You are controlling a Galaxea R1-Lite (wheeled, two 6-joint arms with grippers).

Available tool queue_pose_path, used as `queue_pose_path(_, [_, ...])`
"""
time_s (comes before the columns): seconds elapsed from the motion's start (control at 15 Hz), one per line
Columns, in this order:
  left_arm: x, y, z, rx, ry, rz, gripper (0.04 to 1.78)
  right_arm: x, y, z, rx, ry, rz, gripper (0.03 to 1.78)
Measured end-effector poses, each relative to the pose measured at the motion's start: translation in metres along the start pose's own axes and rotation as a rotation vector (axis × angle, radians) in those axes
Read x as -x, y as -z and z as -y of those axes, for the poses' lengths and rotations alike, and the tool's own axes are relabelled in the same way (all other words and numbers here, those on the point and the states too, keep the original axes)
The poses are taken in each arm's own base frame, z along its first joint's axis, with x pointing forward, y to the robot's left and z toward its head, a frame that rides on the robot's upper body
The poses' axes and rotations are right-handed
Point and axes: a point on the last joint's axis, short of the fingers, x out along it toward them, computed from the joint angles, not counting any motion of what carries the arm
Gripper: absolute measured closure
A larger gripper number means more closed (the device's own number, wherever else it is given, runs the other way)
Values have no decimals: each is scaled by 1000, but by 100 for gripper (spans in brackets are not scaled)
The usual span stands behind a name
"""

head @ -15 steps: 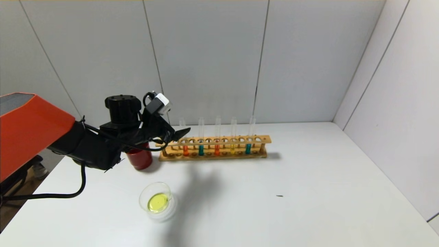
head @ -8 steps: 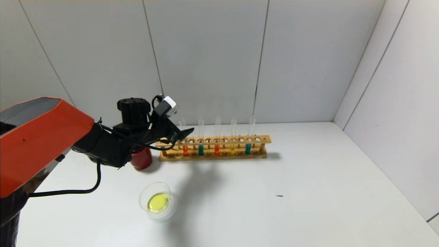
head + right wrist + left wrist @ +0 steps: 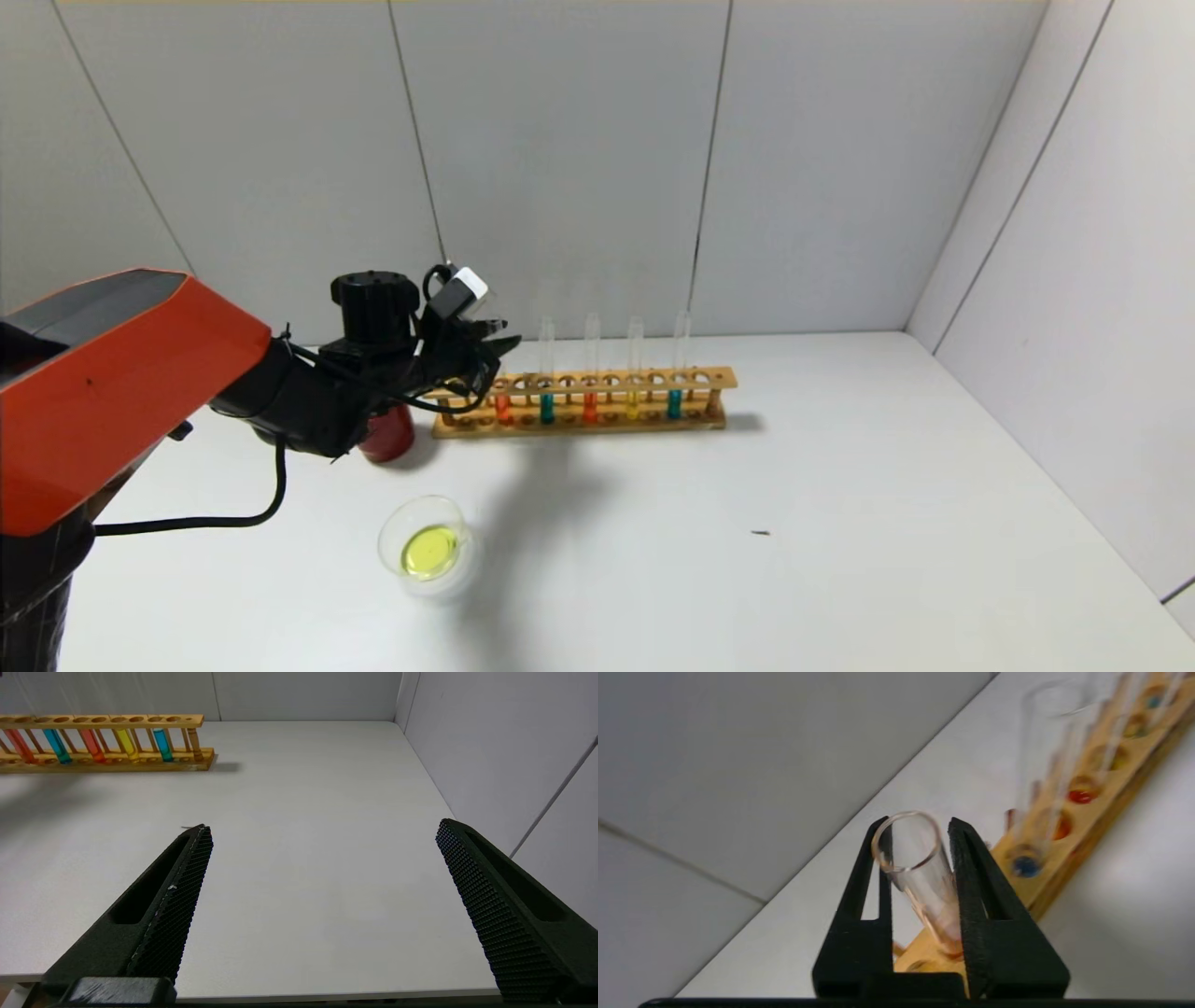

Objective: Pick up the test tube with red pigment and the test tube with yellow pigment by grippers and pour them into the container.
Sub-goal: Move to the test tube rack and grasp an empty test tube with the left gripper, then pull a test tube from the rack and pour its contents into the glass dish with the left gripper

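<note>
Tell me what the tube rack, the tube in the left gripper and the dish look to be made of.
Tube rack: light wood, matt, with drilled holes.
Red-pigment test tube, clamped in the left gripper: clear glass by its look, smooth-rimmed; plastic cannot be excluded.
Dish: transparent, likely glass, glossy.

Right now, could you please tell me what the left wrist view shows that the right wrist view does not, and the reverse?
Only the left wrist view shows the left gripper shut on the leftmost test tube with red pigment, gripped near its open mouth while its base is still in the rack.

Only the right wrist view shows the right gripper, open and empty over bare table, well away from the rack, and the rack's right end.

Both share the wooden rack with its coloured tubes and the white table.
</note>
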Motion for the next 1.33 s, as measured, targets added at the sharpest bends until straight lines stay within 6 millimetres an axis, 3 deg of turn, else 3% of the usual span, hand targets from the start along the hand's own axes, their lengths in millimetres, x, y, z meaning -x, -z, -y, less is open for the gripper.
queue_pose_path(0.53, [6,-17,-5,-23,-23,45,144,0,0,0,0,0,0,6])
queue_pose_path(1.33, [55,-117,-32,-80,-91,178,148,0,0,0,0,0,0,6])
